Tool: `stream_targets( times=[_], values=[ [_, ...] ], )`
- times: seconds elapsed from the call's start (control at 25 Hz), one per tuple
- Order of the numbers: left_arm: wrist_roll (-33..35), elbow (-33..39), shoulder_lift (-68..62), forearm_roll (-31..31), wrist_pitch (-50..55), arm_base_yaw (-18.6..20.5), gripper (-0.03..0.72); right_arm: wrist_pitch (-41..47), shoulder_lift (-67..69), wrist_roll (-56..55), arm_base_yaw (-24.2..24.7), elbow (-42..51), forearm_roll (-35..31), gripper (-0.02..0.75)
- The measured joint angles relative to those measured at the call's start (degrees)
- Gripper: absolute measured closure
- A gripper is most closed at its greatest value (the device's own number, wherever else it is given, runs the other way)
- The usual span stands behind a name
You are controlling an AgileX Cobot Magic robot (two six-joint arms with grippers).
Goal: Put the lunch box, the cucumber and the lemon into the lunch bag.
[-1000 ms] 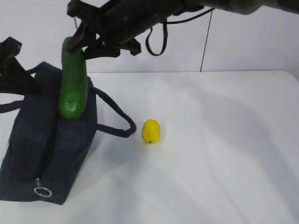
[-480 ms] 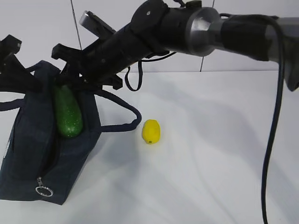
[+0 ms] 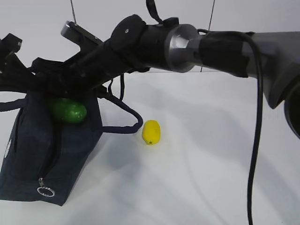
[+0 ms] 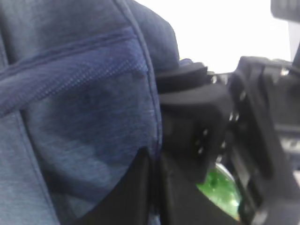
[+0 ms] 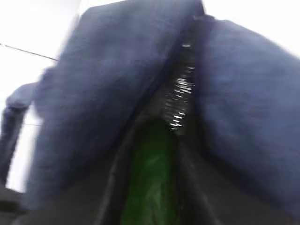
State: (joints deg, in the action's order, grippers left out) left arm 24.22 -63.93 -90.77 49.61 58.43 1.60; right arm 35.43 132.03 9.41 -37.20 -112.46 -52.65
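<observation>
Right arm (image 3: pixel 140 44) dropped lower, reaching further left over the lunch bag (image 3: pixel 47 150) — cucumber (image 3: pixel 69 111) sank from upright above the opening to mostly inside, only rounded end showing; near handle shifted w/ it.

Only a short green end of the cucumber (image 3: pixel 69 111) shows at the mouth of the lunch bag (image 3: pixel 70 150); the rest is hidden. The right gripper's tip is buried there, its grip unreadable. The right wrist view is blurred. The lunch box is unseen.
</observation>
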Motion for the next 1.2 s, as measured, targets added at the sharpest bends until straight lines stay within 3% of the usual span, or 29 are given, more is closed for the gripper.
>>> stream_targets(
  times=[0.28,0.48,0.72,0.8,1.04,1.2],
  values=[
    [0.0,0.0,0.0,0.36,0.0,0.04,0.687,-5.71,0.2,0.09,-0.67,0.0,0.15,0.503],
    [0.0,0.0,0.0,0.36,0.0,0.04,0.687,-5.41,0.2,0.37,-0.67,0.0,5.52,0.487],
    [0.0,0.0,0.0,0.62,0.18,0.04,0.687,0.58,0.2,2.1,-0.67,0.0,9.53,0.186],
    [0.0,0.0,0.0,0.62,0.38,0.04,0.687,1.25,0.2,2.39,-0.57,0.0,11.15,0.153],
    [0.0,0.0,0.0,0.75,0.38,0.04,0.687,3.82,-1.79,2.83,-0.09,0.0,15.12,0.163],
    [0.0,0.0,0.0,0.75,0.38,0.04,0.687,7.23,-6.64,2.83,0.25,0.0,22.56,0.165]
  ],
)
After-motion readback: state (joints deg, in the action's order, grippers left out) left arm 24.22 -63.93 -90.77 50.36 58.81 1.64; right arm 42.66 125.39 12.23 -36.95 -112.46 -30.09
